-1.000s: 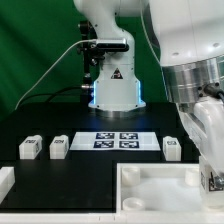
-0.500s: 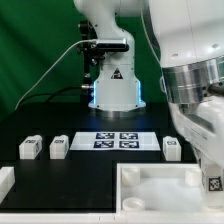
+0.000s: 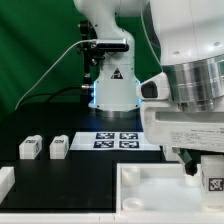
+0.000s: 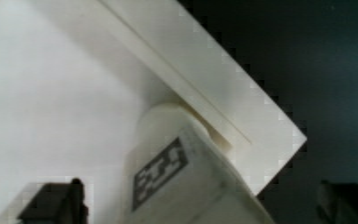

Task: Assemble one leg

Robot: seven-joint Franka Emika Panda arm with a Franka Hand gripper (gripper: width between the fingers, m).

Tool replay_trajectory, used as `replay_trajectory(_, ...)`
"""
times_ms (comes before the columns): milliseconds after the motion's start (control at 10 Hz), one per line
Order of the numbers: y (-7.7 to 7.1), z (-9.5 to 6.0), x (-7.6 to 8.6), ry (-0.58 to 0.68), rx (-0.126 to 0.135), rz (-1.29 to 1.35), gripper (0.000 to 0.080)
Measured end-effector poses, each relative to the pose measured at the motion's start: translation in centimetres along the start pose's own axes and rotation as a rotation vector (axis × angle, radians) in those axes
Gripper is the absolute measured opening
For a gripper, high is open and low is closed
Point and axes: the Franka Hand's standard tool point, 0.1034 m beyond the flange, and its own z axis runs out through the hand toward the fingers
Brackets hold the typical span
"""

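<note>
My gripper [image 3: 203, 168] hangs over the right corner of the large white panel [image 3: 150, 190] and is open around a leg [image 3: 212, 185], whose black-and-white tag faces the camera. In the wrist view the same leg [image 4: 179, 170] stands between the dark fingers [image 4: 55, 202], its tip close to the panel's edge [image 4: 211, 75]. Whether the leg touches the panel I cannot tell. Two more legs [image 3: 29, 148] [image 3: 58, 147] lie side by side on the black table at the exterior view's left.
The marker board [image 3: 116, 139] lies in the middle of the table before the robot base [image 3: 112, 85]. Another white part [image 3: 5, 180] shows at the lower left edge. My wide white hand covers the table right of the marker board.
The hand has turned and swung toward the exterior view's left, now hiding the leg that lay right of the marker board. The leg between the fingers stays near the panel's right corner.
</note>
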Motion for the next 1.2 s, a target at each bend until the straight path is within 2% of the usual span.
replay_trajectory(100, -0.41, -0.14, 0.15, 0.023, -0.056, -0.221, 0.0649)
replay_trajectory(200, -0.65, -0.25, 0.51, 0.030, -0.074, -0.379, 0.0649)
replay_trajectory(300, -0.42, -0.20, 0.71, 0.028, -0.079, -0.485, 0.0612)
replay_trajectory(400, -0.53, -0.17, 0.60, 0.028, -0.072, -0.394, 0.0612)
replay_trajectory(600, -0.53, -0.15, 0.59, 0.029, -0.071, -0.355, 0.0336)
replay_trajectory(900, -0.20, -0.28, 0.85, 0.035, -0.073, -0.032, 0.0296)
replay_trajectory(1100, 0.13, -0.16, 0.87, 0.049, -0.068, 0.415, 0.0296)
replay_trajectory(1200, 0.34, -0.06, 0.72, 0.052, -0.043, 0.666, 0.0296)
